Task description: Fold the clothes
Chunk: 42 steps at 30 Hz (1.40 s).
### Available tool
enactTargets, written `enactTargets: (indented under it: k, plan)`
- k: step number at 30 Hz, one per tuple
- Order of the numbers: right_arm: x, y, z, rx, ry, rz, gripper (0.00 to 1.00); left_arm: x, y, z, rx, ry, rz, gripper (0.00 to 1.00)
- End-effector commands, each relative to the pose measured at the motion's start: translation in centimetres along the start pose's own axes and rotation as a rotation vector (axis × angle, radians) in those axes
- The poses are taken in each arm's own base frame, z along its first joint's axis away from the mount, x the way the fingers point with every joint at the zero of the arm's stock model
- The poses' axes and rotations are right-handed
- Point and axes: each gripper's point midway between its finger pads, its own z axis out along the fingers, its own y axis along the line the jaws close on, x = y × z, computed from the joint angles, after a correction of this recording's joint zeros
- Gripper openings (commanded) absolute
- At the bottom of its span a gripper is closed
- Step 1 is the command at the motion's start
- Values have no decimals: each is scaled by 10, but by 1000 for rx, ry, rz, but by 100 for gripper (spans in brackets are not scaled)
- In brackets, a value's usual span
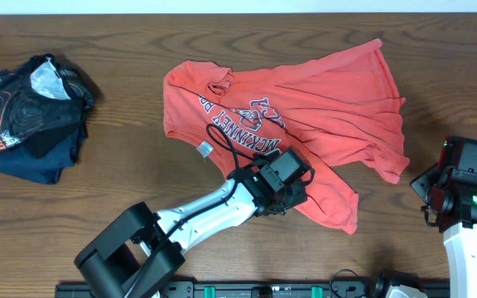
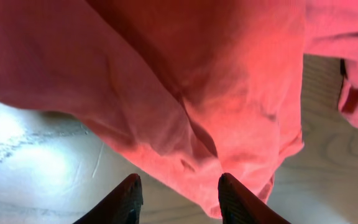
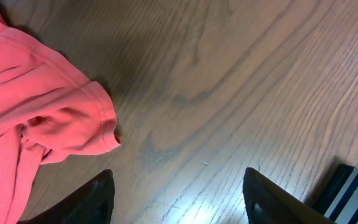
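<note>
A coral-red short-sleeved cotton T-shirt (image 1: 321, 108) lies unfolded and rumpled on the brown wooden table (image 1: 122, 190), a little right of centre. Its dark blue, white-outlined block lettering (image 1: 243, 124) faces up and runs at a slant. One sleeve reaches towards the table's right side, and the lower hem trails towards the front edge.

The left arm stretches in from the front edge to the shirt's lower left border. In the left wrist view, the left arm's fingers (image 2: 129, 200) stand moderately apart and are released. A drooping fold of the coral cloth fills the view above them and dips down towards the gap between the two tips. The tips do not pinch it. Whether the cloth brushes either tip cannot be told.

The right arm stands at the table's right edge, just beside the shirt's sleeve. The right arm's fingers (image 3: 263, 199) are spread wide and hold nothing, with bare wood grain between them. The hemmed sleeve end lies just to their left, apart from them.

A dark navy swirl-printed garment (image 1: 27, 116) sits bunched at the table's far left, well apart from the shirt.
</note>
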Motion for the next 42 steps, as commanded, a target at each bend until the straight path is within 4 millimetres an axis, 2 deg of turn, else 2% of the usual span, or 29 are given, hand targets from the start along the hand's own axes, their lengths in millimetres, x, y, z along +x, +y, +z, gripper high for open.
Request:
enactTargets:
  k: [1, 5, 10, 15, 20, 26, 42]
  plan:
    - [-5, -1, -2, 2, -10, 2, 64, -5, 13, 12, -44, -30, -13, 42]
    - [-5, -1, -2, 2, -10, 2, 64, -8, 9, 22, -25, -35, -10, 42]
    - [-4, -2, -2, 3, -8, 1, 64, -12, 0, 22, 14, -54, -4, 41]
    - [-4, -2, -2, 4, -8, 0, 64, -11, 3, 22, -1, -51, -5, 42]
    - [-4, -2, -2, 3, -8, 1, 64, 0, 4, 24, -15, -40, 0, 41]
    - [-4, -2, -2, 4, -8, 1, 64, -10, 5, 24, -25, -109, 7, 41]
    - [-4, -2, -2, 3, -8, 1, 64, -13, 8, 30, -37, -127, 9, 42]
